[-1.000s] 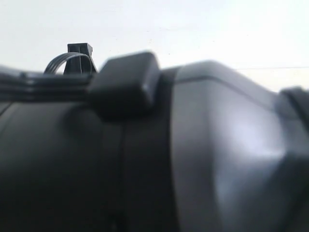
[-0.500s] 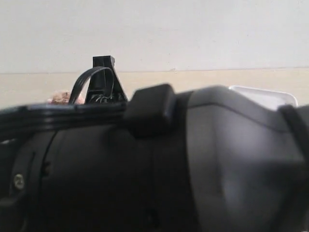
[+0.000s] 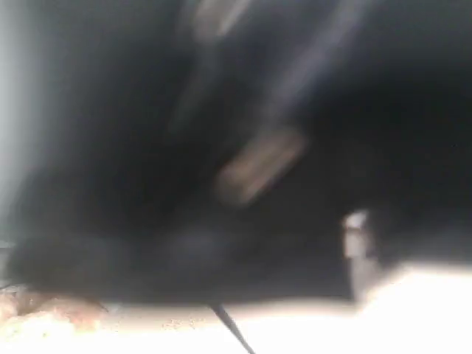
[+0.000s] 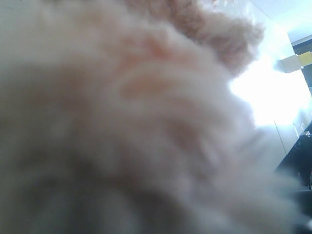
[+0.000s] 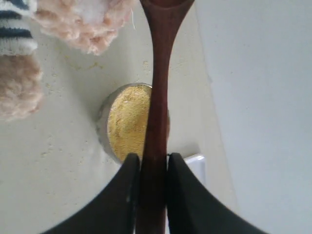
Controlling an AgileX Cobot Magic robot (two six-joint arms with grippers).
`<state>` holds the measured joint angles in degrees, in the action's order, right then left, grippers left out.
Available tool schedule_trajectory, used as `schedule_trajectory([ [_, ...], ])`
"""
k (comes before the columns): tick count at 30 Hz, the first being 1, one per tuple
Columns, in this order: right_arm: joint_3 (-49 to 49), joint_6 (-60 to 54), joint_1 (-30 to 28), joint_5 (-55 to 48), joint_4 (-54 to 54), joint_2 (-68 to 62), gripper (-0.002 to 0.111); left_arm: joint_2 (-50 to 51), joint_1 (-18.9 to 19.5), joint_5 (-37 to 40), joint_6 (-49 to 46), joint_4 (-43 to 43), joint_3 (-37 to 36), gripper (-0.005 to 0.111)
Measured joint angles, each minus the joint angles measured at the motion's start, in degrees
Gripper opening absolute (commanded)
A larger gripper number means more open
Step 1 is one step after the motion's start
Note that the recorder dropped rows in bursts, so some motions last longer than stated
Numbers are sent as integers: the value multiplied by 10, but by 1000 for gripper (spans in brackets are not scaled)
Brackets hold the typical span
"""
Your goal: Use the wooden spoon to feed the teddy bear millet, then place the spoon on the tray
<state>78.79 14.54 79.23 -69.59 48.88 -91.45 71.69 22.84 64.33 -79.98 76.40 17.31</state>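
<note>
**mikk0:** Where's the wooden spoon [image 5: 158, 73] at? The exterior view is basically one dark blurry arm [image 3: 221, 147] with a pale strip of desk [image 3: 162, 318] underneath.

**rena_b:** Go by the right wrist view. The right gripper [image 5: 153, 158] is clamped on the spoon's handle, one black finger on each side. The spoon is up off the desk and crosses over the metal bowl [image 5: 102, 127], which is heaped with yellow millet [image 5: 126, 122]. Its scoop end pokes out of frame, just beside a fluffy bit of the teddy bear [image 5: 80, 24]. Can't tell if they're touching.

**mikk0:** And the tray?

**rena_b:** Only a white corner of the tray [image 5: 196, 163] peeks out right next to the gripper, near the bowl. A few loose grains lie on the desk around the bowl. You can see a bit of the bear's striped sweater too.

**mikk0:** Left gripper?

**rena_b:** It doesn't show at all. That camera is full of blurry bear fur [image 4: 122, 122], so no idea whether it's open or closed.
</note>
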Motion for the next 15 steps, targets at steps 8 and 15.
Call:
schedule_trajectory([
  [8, 0, -38, -173, -2, -163, 49, 1, 0, 0, 0, 0, 0, 0, 5],
  [15, 0, -134, -289, 14, -235, 45, 1, 0, 0, 0, 0, 0, 0, 5],
])
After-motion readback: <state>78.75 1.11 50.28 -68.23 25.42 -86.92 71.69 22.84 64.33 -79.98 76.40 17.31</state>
